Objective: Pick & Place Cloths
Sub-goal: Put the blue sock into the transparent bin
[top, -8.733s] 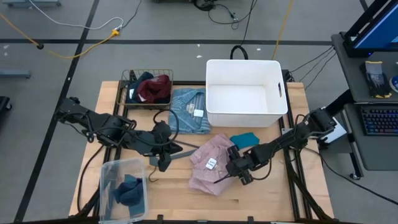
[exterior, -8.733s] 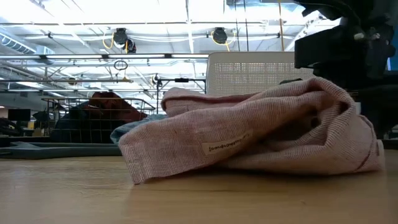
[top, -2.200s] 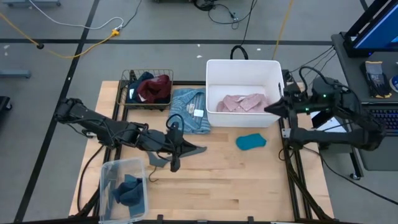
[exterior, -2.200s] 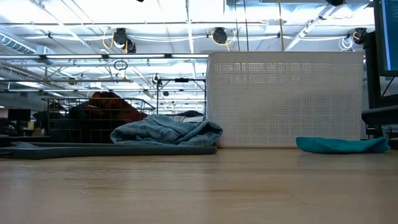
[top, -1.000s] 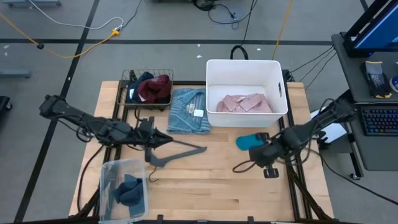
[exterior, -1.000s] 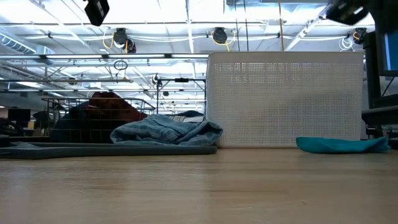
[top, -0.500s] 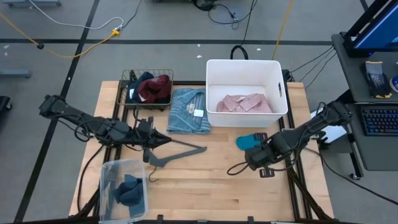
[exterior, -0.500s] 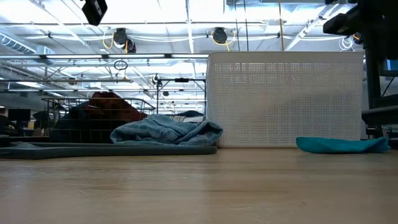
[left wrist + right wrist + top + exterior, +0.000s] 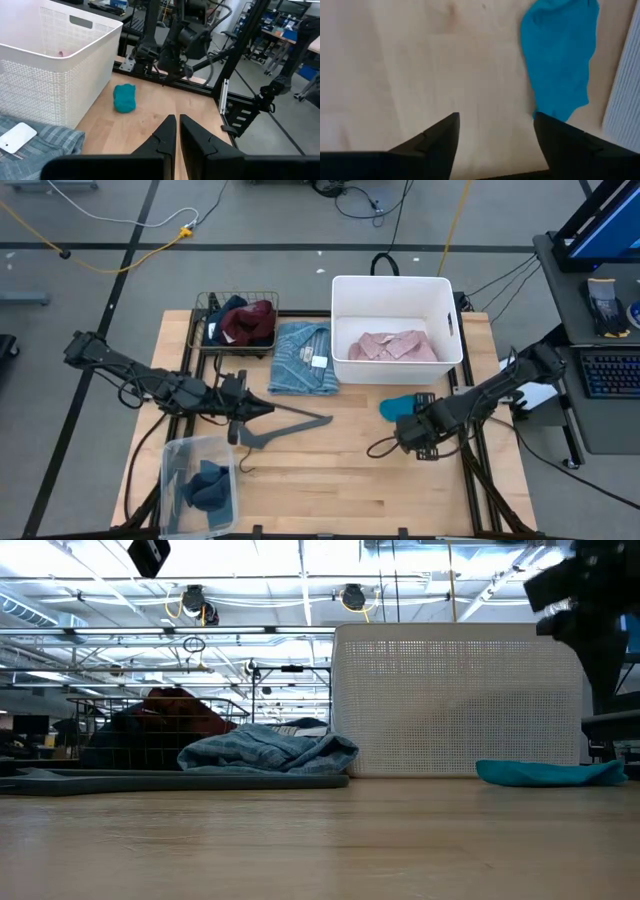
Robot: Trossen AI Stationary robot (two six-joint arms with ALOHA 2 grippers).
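The small teal piece (image 9: 401,407) lies flat on the table in front of the white bin (image 9: 343,365). My right gripper (image 9: 412,432) hovers open just near of the teal piece (image 9: 559,55), fingers pointing down and above the table. The pink shirt (image 9: 386,346) lies inside the bin. The light blue striped shirt (image 9: 300,361) rests on the table left of the bin. My left gripper (image 9: 252,408) hangs shut above the grey hanger (image 9: 290,425), well off the table, touching nothing.
A wire basket (image 9: 207,308) at the far left holds the maroon (image 9: 250,320) and dark navy (image 9: 227,310) pieces. A clear tub (image 9: 172,470) at the near left holds a slate-blue piece (image 9: 207,485). Bare wood stretches across the near middle of the table.
My right gripper has risen from the table and shifted a little toward the table's right, staying open beside the teal piece. The pink shirt has moved from the table into the white bin.
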